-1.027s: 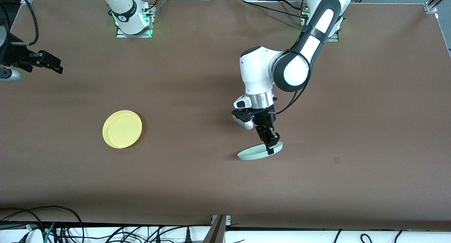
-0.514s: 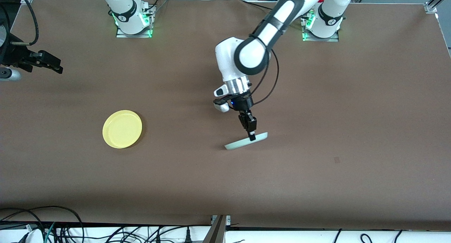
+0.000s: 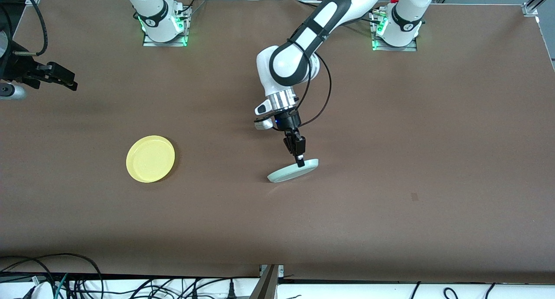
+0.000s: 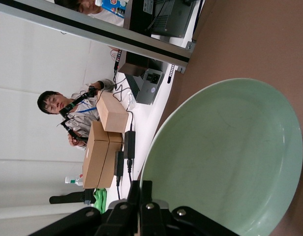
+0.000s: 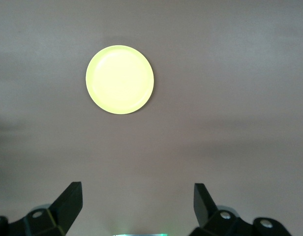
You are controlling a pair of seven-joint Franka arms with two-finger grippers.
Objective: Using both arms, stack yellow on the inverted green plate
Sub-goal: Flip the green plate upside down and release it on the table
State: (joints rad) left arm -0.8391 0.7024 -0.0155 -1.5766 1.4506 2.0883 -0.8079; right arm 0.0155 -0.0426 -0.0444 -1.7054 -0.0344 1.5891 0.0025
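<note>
Left gripper: we are seeing the black two-finger left gripper (image 3: 299, 162) pinching the rim of the small round pale mint-green plastic plate (image 3: 292, 170), with its fingers squeezed tight on the edge.
Green plate: it is tilting, with the gripped edge up and the low edge close to the table; we cannot tell if that edge is touching. In the left wrist view the plate (image 4: 225, 157) is filling about a third of the picture, right at the gripper (image 4: 140, 196).
Right gripper: we are seeing the black right gripper (image 3: 60, 78) waiting up in the air over the right arm's end of the table. In the right wrist view the right gripper (image 5: 137, 201) is holding its two fingers wide apart with nothing between them.
Yellow plate: the small round bright yellow plastic plate (image 3: 150, 158) is lying flat on the table, rim up, toward the right arm's end and well apart from the green plate. The right wrist view is showing it (image 5: 120, 79) too.
Table: we are looking at a big flat table covered in brown (image 3: 433, 138).
Room: black cables (image 3: 52, 277) are lying along the edge nearest the front camera. The left wrist view is showing a person (image 4: 68, 115) sitting by stacked cardboard boxes (image 4: 103, 142).
</note>
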